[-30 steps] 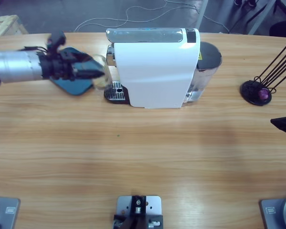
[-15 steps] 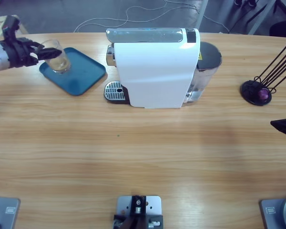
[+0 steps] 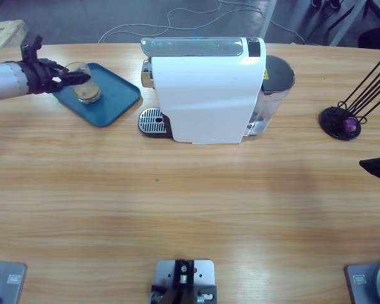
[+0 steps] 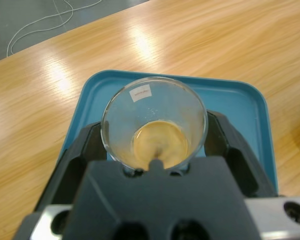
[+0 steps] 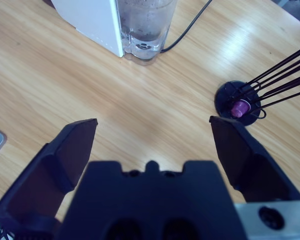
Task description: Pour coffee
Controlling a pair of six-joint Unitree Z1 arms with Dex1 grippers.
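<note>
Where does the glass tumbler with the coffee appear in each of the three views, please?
High view: the glass tumbler sits at upper left, over the blue tray, at the left gripper.
Left wrist view: it fills the centre, held between the jaws, coffee in its bottom.
Right wrist view: not in it.
Shared landmark: the blue tray under the tumbler.
</note>
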